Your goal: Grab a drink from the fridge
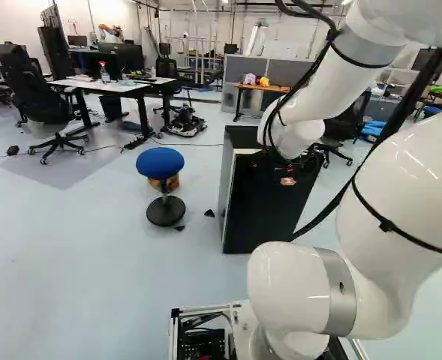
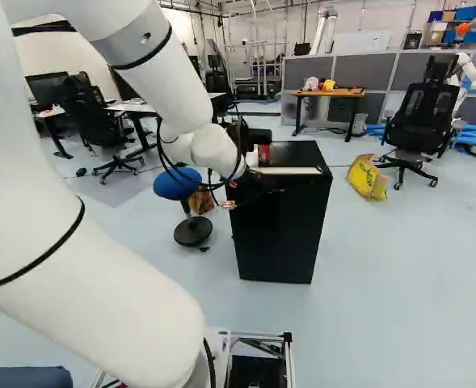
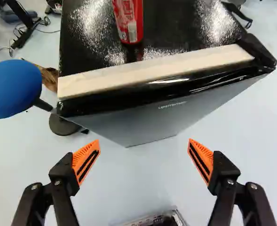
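Wrist view: red can (image 3: 129, 21), upright on top of the fridge (image 3: 152, 127), ahead of the gripper (image 1: 288, 181) and behind the fridge's pale front strip (image 3: 157, 70). The two fingers stand spread wide (nothing between their orange pads (image 3: 85, 162)), apart from the can. Right base view: the white arm (image 2: 100, 283) fills the left side, its forearm slanting down toward the fridge's front edge.
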